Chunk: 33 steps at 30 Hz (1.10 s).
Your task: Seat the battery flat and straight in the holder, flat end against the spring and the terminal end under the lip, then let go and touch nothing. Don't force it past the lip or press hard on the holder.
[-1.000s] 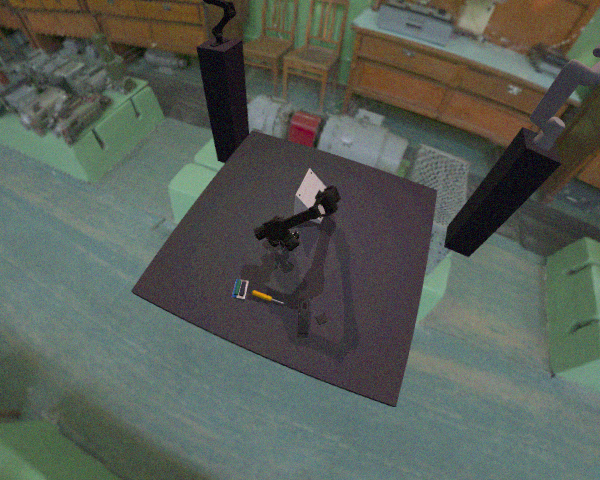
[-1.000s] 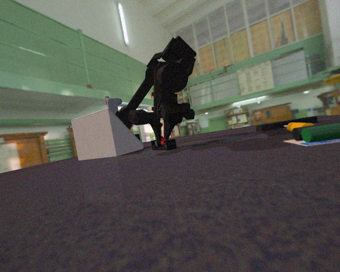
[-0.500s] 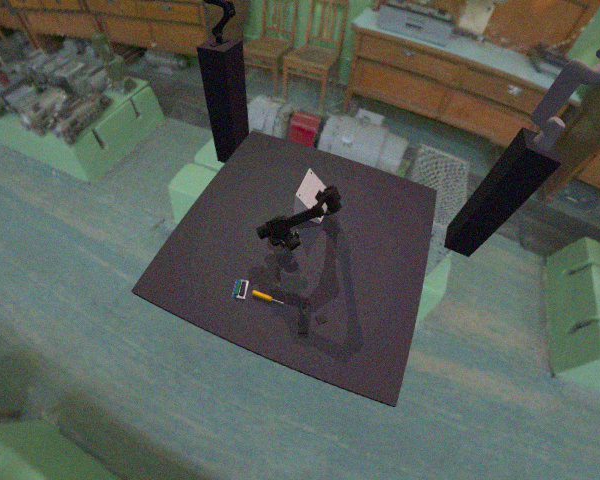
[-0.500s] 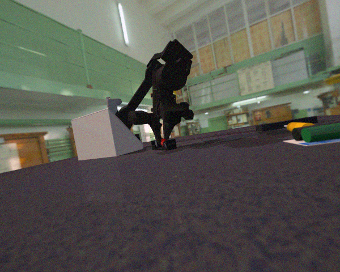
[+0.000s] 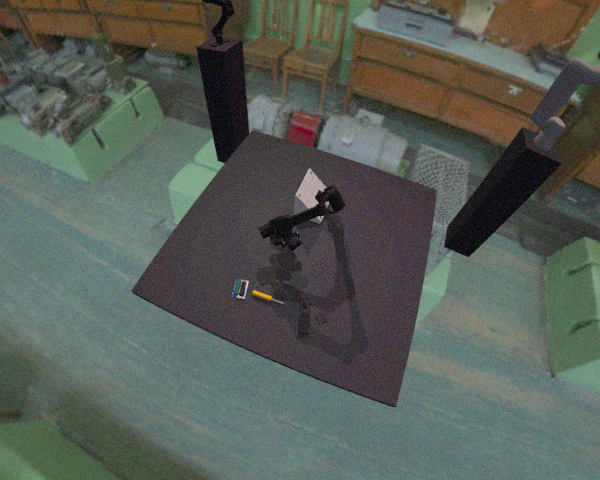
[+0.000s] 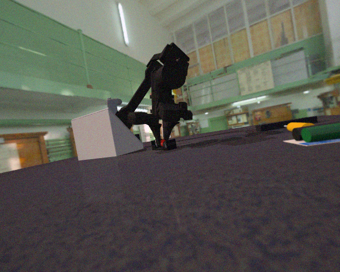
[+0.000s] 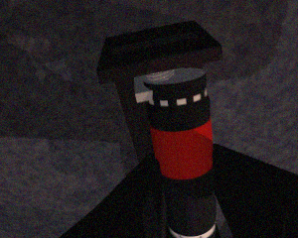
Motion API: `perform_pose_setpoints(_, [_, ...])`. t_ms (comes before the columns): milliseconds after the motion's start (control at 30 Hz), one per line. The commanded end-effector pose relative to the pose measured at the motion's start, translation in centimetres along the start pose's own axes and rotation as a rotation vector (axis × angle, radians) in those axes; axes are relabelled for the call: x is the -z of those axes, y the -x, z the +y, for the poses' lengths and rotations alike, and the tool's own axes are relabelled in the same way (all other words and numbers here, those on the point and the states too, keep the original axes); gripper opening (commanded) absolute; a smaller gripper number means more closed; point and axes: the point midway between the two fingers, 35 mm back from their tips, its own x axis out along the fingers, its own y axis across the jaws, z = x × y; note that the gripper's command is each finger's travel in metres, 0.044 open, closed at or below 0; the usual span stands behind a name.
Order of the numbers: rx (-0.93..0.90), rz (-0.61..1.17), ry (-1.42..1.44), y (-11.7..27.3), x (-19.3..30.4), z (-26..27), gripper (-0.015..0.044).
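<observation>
The battery [image 7: 183, 154], black with a red band and white dashes, runs lengthwise in the wrist view. Its red also shows in the exterior view [image 6: 162, 143]. My gripper [image 6: 162, 139] is shut on it, low at the holder. The black holder [image 7: 161, 47] [image 6: 171, 144] has its end wall just beyond the battery's far end; a side wall shows at the battery's left. A bit of the spring [image 7: 160, 76] shows between end wall and battery; whether they touch is unclear. The lip and terminal end are not visible. I cannot tell how deep the battery sits.
A white wedge-shaped block [image 5: 309, 188] [image 6: 94, 134] stands near the arm. A card [image 5: 246, 290] [image 6: 307, 143] holds a green cylinder [image 6: 325, 131] and a dark one. Beside it lie a yellow-handled screwdriver [image 5: 261, 295] [image 6: 300, 126] and a black oblong thing [image 5: 303, 321].
</observation>
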Motion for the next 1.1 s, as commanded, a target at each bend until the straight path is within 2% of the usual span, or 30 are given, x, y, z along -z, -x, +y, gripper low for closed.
perform_pose_setpoints(0, [0.001, -0.037, 0.009, 0.11, -0.24, 0.15, 0.0061])
perform_pose_setpoints(1067, [0.012, -0.167, 0.024, -0.59, 0.38, 0.31, 0.0061])
